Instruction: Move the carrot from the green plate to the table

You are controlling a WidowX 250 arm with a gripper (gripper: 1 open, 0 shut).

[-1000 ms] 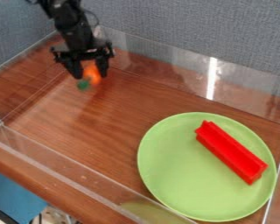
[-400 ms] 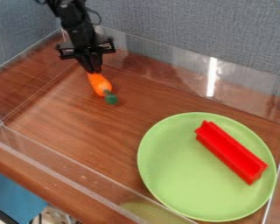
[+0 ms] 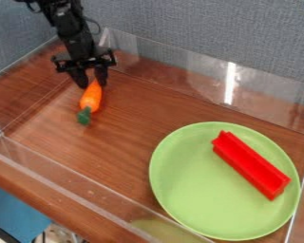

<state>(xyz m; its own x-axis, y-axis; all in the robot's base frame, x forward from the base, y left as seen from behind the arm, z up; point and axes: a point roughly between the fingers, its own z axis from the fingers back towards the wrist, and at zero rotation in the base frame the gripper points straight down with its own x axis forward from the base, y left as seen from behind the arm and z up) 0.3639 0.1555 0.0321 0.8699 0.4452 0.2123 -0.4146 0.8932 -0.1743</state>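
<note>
Since a second ago, the carrot (image 3: 90, 99) has gone from the fingers down onto the desk (image 3: 66, 142), leafy end nearest us, far from the green plate (image 3: 193, 190). Just above its orange tip, the gripper (image 3: 86, 68) seems open and empty. One red block (image 3: 251, 164) lies on the plate.

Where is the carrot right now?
In the camera view the carrot lies on the table at upper left, just below the gripper and well clear of the green plate.
</note>
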